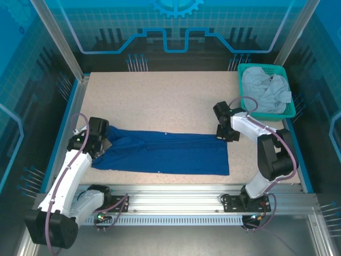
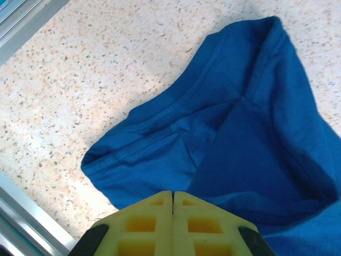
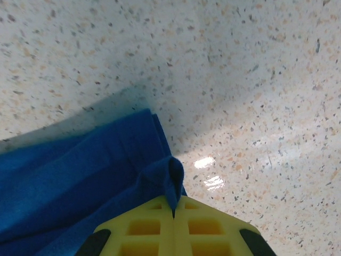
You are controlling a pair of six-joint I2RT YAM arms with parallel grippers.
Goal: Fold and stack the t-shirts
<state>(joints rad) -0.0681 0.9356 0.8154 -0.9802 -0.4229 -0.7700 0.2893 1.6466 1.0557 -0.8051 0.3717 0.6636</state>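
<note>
Left claw raised and empty, right claw low, pinching t-shirt end.

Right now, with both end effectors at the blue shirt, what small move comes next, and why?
Probably open both end effectors, to take hold of the shirt anew. The right end effector is shut on a corner of the blue t-shirt; the left end effector is shut on nothing, above its other end. The shirt lies as a long strip, so an even lift needs a new hold first.
</note>
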